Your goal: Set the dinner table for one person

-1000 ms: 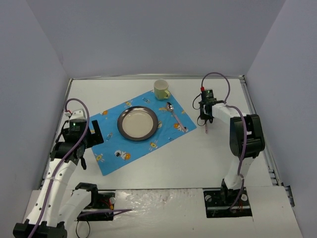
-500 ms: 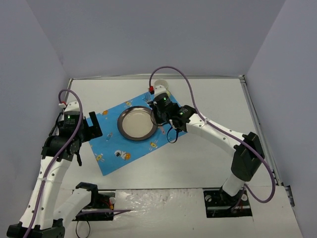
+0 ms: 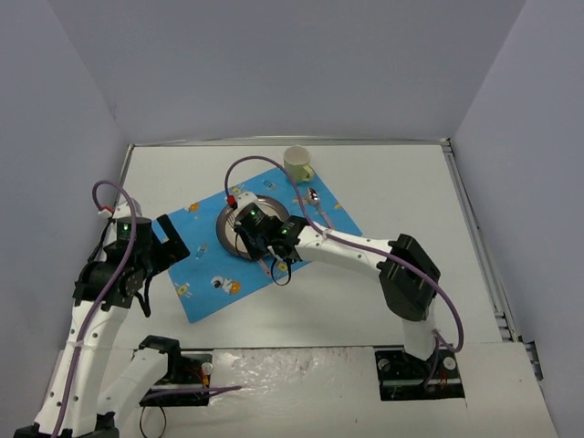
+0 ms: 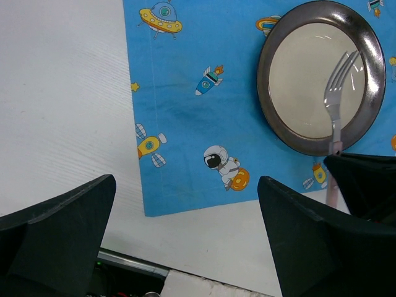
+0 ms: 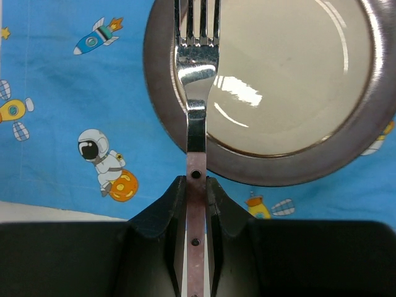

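My right gripper (image 5: 196, 185) is shut on the pink handle of a metal fork (image 5: 197, 62). The fork's tines reach over the left part of the round metal plate (image 5: 291, 74), above its surface. In the top view this gripper (image 3: 260, 248) hangs over the plate (image 3: 224, 228), which sits on the blue cartoon-print placemat (image 3: 205, 265) on the white dinner table (image 3: 411, 201). The left wrist view also shows the fork (image 4: 339, 80) above the plate (image 4: 266, 74). My left gripper (image 4: 185, 235) is open and empty, above the placemat's near-left edge (image 4: 192, 124).
A pale yellow cup (image 3: 297, 164) stands at the placemat's far corner. A spoon (image 3: 315, 196) lies on the placemat to the right of the plate. Grey walls enclose the table on three sides. The arm bases sit at the near edge.
The right arm has swung from the table's right side leftward to above the plate, carrying the fork. The left arm has shifted slightly, its gripper still open.
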Tool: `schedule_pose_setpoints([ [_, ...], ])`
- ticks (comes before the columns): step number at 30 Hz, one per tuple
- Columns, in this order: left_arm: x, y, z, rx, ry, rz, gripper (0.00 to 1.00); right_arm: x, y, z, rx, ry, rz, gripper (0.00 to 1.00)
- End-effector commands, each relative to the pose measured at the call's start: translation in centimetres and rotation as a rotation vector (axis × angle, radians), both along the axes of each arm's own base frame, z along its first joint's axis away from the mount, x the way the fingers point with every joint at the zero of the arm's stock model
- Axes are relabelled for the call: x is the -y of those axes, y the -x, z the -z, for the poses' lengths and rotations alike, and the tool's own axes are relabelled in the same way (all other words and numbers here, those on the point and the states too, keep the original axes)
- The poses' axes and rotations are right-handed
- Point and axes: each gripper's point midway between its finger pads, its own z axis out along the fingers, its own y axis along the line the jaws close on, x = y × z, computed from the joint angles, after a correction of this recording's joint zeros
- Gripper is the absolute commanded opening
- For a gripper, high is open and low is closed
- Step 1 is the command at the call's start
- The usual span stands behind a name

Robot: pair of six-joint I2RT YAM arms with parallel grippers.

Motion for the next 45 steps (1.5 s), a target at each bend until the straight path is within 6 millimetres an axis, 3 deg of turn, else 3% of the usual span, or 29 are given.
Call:
schedule_pose_setpoints([
  [1, -0.2, -0.7, -1.0, 0.019, 0.032, -0.078, 0.97, -4.8, 0.7, -2.8, 0.061, -0.114, -0.029, 0.00],
  [11, -3.0, 1.9, -2.8, 0.050, -0.064, -0.161, 0.97, -11.2, 2.5, 0.3, 0.025, -0.139, -0.038, 0.00],
  [20, -4.4, 4.9, -4.6, 0.069, -0.135, -0.139, 0.97, -14.0, 2.2, 2.0, -0.016, -0.178, -0.017, 0.00],
  [27, -4.5, 6.0, -4.5, 0.056, -0.149, -0.120, 0.97, -14.9, 2.4, 3.0, -0.045, -0.196, 0.013, 0.00],
  [45, -3.8, 5.8, -4.2, 0.057, -0.119, -0.095, 0.97, -15.2, 2.8, 5.2, -0.074, -0.181, 0.045, 0.00],
])
